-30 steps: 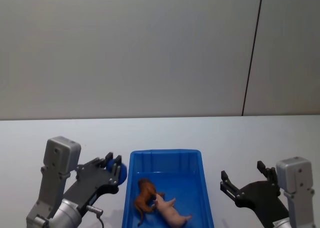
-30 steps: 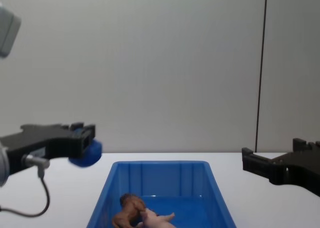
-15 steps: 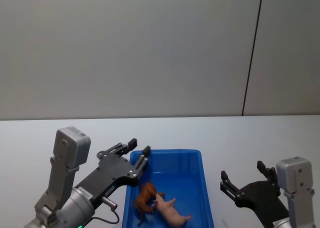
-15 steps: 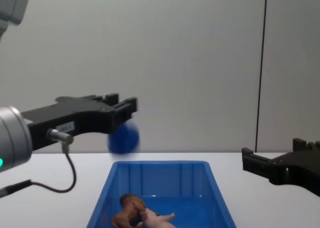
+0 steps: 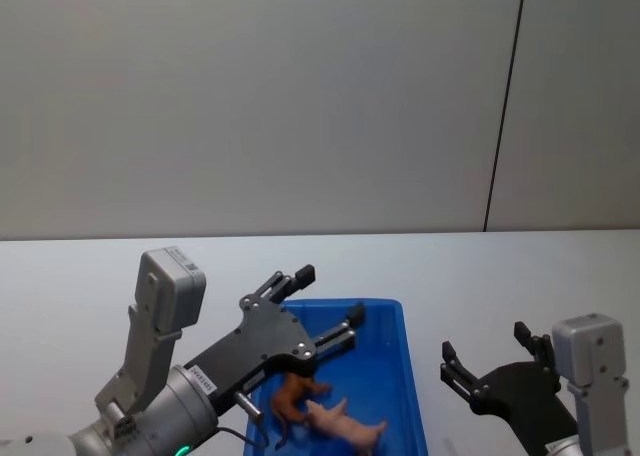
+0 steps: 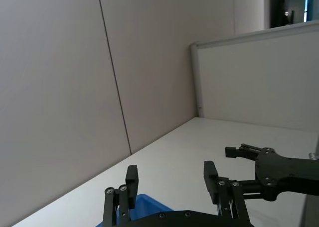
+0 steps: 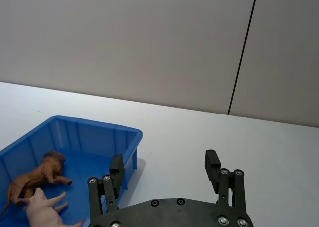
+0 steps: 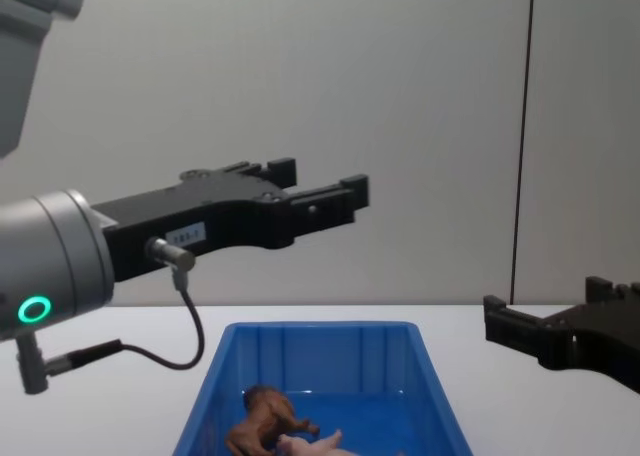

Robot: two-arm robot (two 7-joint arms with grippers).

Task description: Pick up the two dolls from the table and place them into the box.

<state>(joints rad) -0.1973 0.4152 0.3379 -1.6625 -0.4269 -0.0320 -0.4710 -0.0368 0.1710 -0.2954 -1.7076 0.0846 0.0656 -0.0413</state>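
From the head camera, the left gripper (image 5: 325,304) hangs over the left part of the blue box (image 5: 385,316), fingers spread and nothing between them. Both dolls lie inside on the box floor: the brown maned doll (image 5: 292,396) and the pink pig doll (image 5: 345,427) touching it, nearer the robot. The right gripper (image 5: 488,361) sits low at the right, off the box, over the white table (image 5: 520,276), fingers apart and empty. A small white label on the left gripper's body carries print too fine to read.

Chest camera now: here the left gripper (image 8: 320,188) shows from the side, well above the box (image 8: 320,338) rim, with clear air beneath it. The brown doll (image 8: 262,421) stands out on the floor, the pig doll (image 8: 308,442) barely peeking at the bottom edge. A green ring light glows on the left arm, and there is the label again, unreadable.

Left wrist camera: its own fingers (image 6: 130,179) parted, a blue corner of box between them, and the right gripper (image 6: 249,151) farther off across the table.

Right wrist camera: its fingers (image 7: 213,162) wide apart, empty, beside the box (image 7: 127,137) wall; both dolls lie in there, brown (image 7: 37,176) and pink (image 7: 45,209).
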